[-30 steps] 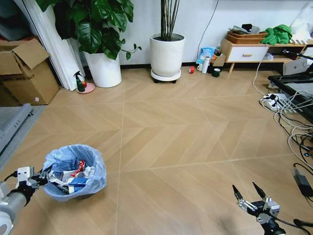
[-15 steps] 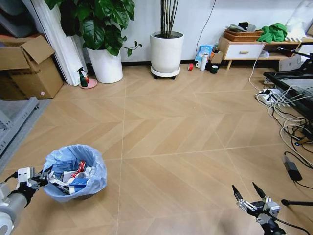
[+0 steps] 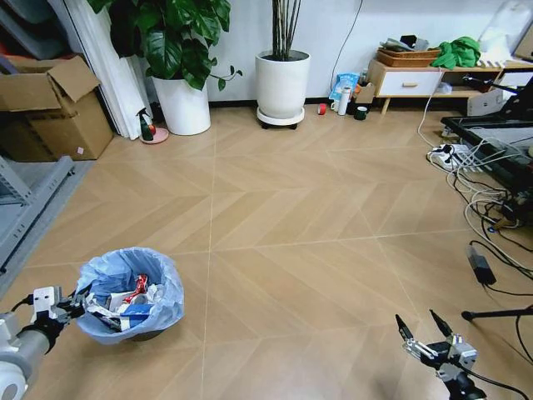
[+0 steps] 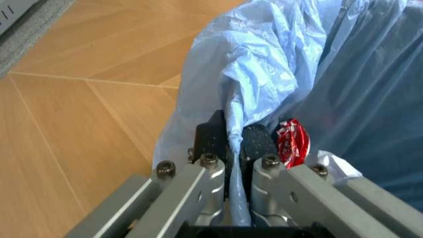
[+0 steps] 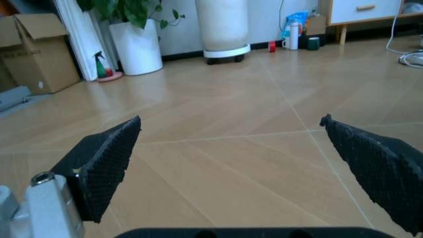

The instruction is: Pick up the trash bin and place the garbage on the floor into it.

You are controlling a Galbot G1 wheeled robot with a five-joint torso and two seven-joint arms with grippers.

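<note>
Two grippers were seen: the left gripper [image 3: 73, 306] was clamped on the rim of the trash bin [image 3: 129, 293], low left, garbage [image 3: 125, 302] inside. The bin was best kept level. The right gripper [image 3: 423, 328] was held open, empty.

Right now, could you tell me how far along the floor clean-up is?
Litter scraps already lie inside the small black bin lined with a crinkly light-blue bag. The left gripper is shut on the bag's rim. The right gripper hangs open and empty. No loose litter is apparent on the wooden floor.
</note>
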